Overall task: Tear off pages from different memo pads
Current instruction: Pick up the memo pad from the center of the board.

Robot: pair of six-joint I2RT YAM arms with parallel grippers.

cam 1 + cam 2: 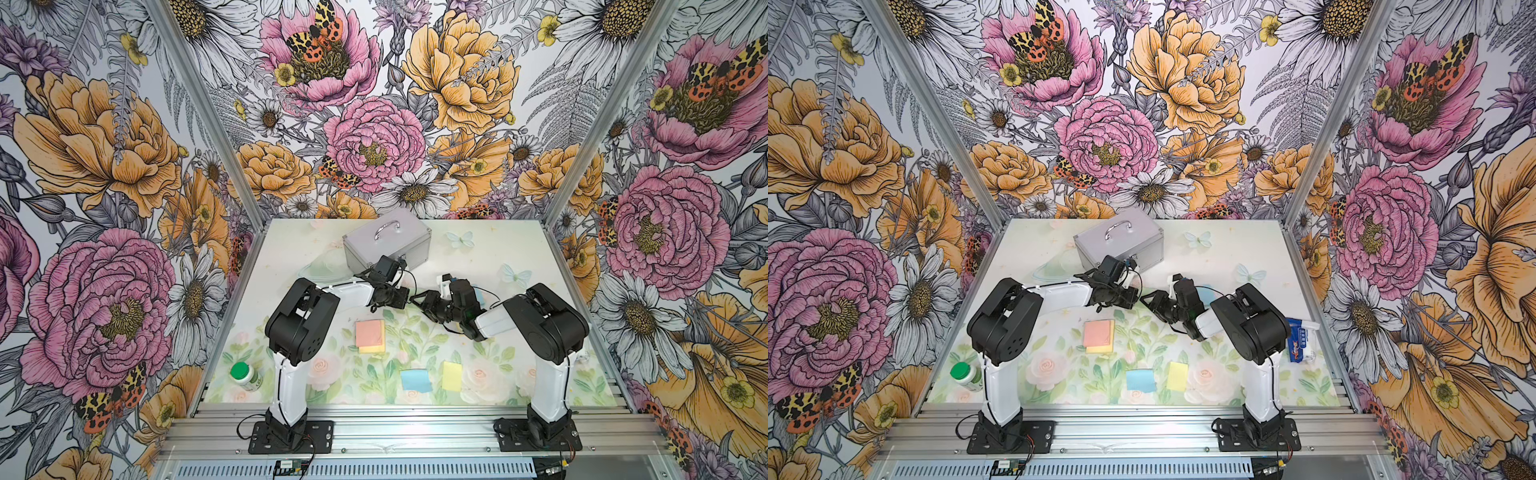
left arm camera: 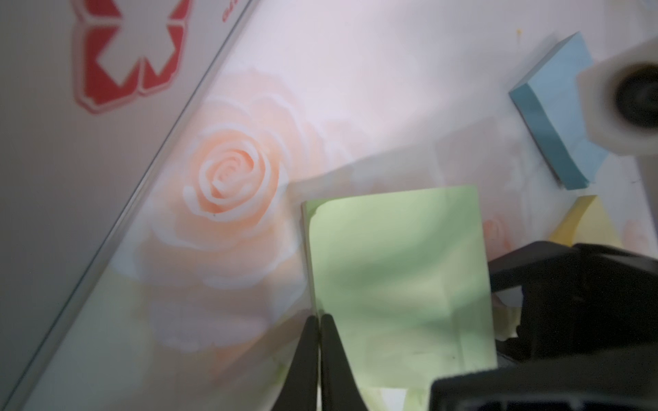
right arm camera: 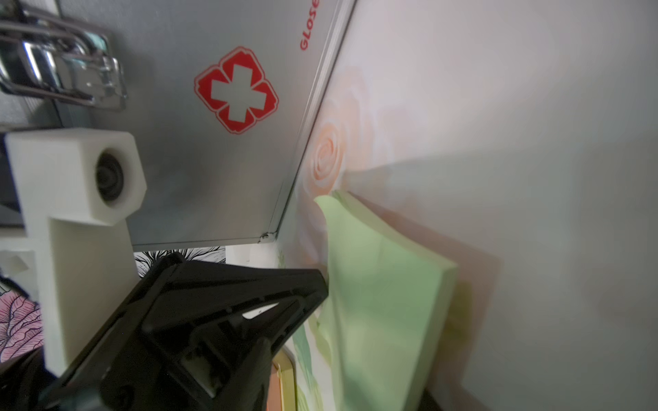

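A green memo pad (image 2: 398, 284) lies on the table by the silver case; both top views hide it under the wrists. My left gripper (image 2: 319, 320) is shut on the edge of its top page (image 3: 356, 284), which curls up from the pad. My right gripper (image 1: 417, 300) comes in from the other side, its black fingers (image 2: 534, 263) closed on the pad's opposite edge. A blue memo pad (image 2: 555, 117) lies just past them. A salmon-pink pad (image 1: 368, 332) rests on a yellow one (image 1: 374, 349) nearer the front. Loose blue (image 1: 415, 380) and yellow (image 1: 452, 376) pages lie flat by the front edge.
The silver case (image 1: 386, 241) with a red cross stands just behind the grippers. A green-capped bottle (image 1: 245, 375) stands at the front left corner. A tissue pack (image 1: 1302, 338) lies behind the right arm's base. Flowered walls close in the table (image 1: 498, 249) on three sides.
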